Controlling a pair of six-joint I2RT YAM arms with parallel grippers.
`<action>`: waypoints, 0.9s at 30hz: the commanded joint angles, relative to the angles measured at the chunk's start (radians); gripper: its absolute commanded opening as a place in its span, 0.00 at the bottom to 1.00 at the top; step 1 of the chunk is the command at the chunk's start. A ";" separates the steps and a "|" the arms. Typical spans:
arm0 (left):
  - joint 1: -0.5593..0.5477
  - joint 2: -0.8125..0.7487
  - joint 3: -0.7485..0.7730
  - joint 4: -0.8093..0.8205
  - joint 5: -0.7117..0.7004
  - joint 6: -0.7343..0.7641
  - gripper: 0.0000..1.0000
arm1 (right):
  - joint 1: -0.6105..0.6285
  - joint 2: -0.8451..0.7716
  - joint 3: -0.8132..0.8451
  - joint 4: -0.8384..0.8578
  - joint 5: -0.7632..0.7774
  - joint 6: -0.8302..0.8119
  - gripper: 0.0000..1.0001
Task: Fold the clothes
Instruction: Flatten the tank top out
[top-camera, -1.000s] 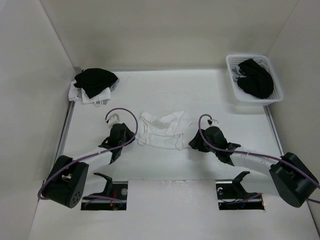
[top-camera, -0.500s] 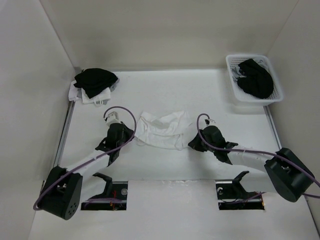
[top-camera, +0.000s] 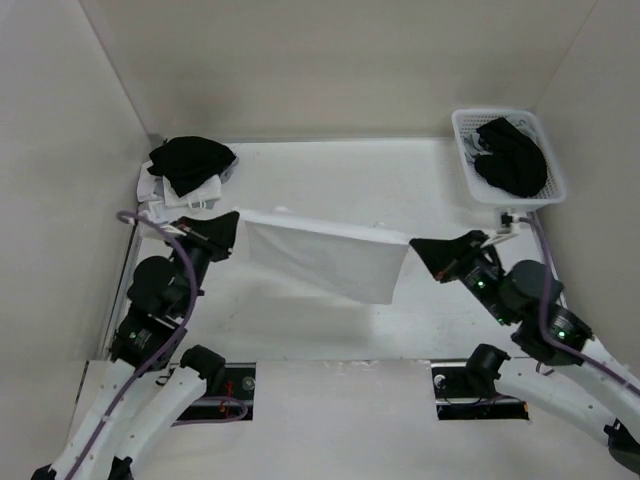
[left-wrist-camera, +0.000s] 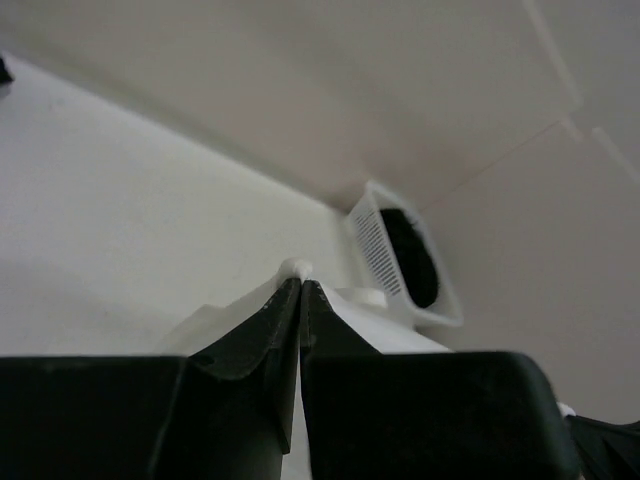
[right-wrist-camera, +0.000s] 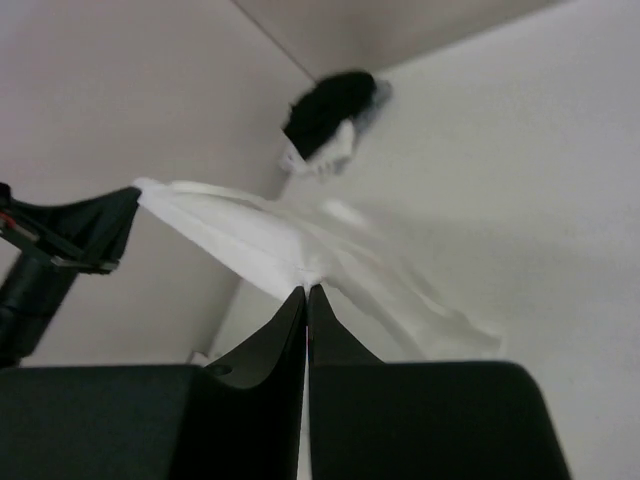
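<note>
Holding the white top (top-camera: 330, 258) taut between my left pincer (top-camera: 233, 218) and right pincer (top-camera: 416, 244), both clenched on its upper corners, I fear spreading wider would slip one grip loose.

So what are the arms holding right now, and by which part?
The thin white fabric top, stretched between both: left gripper shut on one upper corner, right gripper on the opposite one.
</note>
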 joint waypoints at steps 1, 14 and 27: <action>-0.024 -0.002 0.125 -0.076 -0.042 0.025 0.01 | 0.072 -0.002 0.163 -0.144 0.176 -0.090 0.03; 0.023 0.232 0.163 0.091 -0.038 0.036 0.02 | -0.121 0.303 0.301 0.080 -0.024 -0.168 0.04; 0.264 0.685 0.605 0.315 0.137 -0.044 0.01 | -0.490 0.742 0.898 0.083 -0.345 -0.182 0.03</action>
